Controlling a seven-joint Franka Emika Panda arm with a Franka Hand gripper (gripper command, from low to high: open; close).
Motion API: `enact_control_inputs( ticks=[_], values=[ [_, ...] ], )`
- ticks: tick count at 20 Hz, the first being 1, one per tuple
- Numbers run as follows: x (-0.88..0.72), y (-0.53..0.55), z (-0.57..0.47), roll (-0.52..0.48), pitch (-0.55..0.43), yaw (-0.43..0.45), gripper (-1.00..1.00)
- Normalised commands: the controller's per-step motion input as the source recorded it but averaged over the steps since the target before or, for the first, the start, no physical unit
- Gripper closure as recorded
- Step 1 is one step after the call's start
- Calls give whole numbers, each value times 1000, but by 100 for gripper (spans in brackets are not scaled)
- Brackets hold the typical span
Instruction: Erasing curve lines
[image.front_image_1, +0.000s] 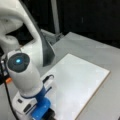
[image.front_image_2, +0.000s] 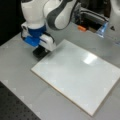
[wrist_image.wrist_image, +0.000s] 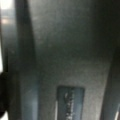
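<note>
Curve lines cannot be made out on the whiteboard (image.front_image_2: 75, 75) in both front views; its surface is seen blank, with one glare spot (image.front_image_2: 89, 59). End effector (image.front_image_2: 40, 51) is positioned by the middle of the board's short edge, at a black eraser block (image.front_image_2: 38, 53) just above the desk (image.front_image_2: 20, 75). Finger state cannot be told.

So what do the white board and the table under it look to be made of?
The white board looks like glossy coated panel: it throws a bright glare spot, and its edge shows tan, perhaps wood fibre. The table looks like matte grey metal or laminate, without sharp reflections. The hand sits by the middle of the board's short edge, at a black block; no curve lines show.
</note>
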Motion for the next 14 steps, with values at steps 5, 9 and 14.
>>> enact_control_inputs(
  ticks=[5, 9, 14],
  values=[
    [78, -109, -33, 168, 23, 0, 100],
    [30, -155, -3, 118, 17, 19, 100],
    [-41, -145, -96, 87, 0, -7, 100]
  ],
)
